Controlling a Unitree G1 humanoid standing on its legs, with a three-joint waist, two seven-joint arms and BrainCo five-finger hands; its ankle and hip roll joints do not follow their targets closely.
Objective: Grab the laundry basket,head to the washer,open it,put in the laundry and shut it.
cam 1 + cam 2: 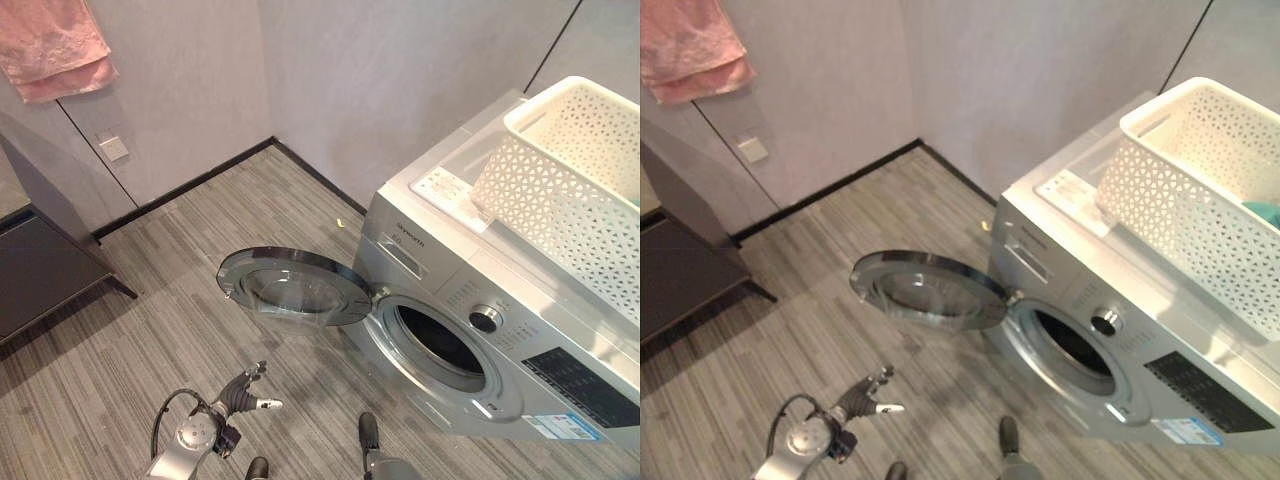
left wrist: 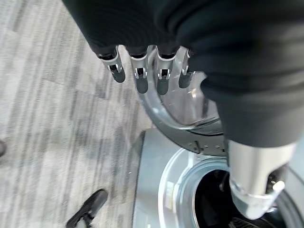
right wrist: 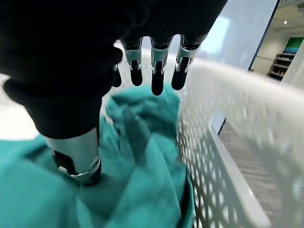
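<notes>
Silver-grey, the washer (image 1: 480,330) fills the right half of the head views, and its round door (image 1: 290,288) hangs swung wide over the striped floor (image 1: 150,300) at centre frame, the dark drum mouth (image 1: 440,345) bare beside it. So the carrying, the walk and the opening look done. The basket (image 1: 570,175), white and perforated, sits on the washer's top at the upper right of the frame. Loading looks to be the step in hand, with shutting the door left after it.

Teal laundry (image 3: 137,156) lies inside the basket in the right wrist view, and a corner of it shows over the basket's rim at the far right of the right eye view. The right hand (image 3: 152,71) hangs just above that cloth with fingers straight and relaxed, gripping nothing; whether its thumb touches the cloth I cannot tell. The left hand (image 1: 245,395) is low at the bottom of the frame, near the door but apart from it, fingers also straight and empty.

A pink towel (image 1: 55,45) hangs at the upper left.

As for writing, there is a small word on the washer's front panel, markings round the dial (image 1: 485,318) and a blue-edged sticker (image 1: 560,428) at the lower right, all too small to read.
</notes>
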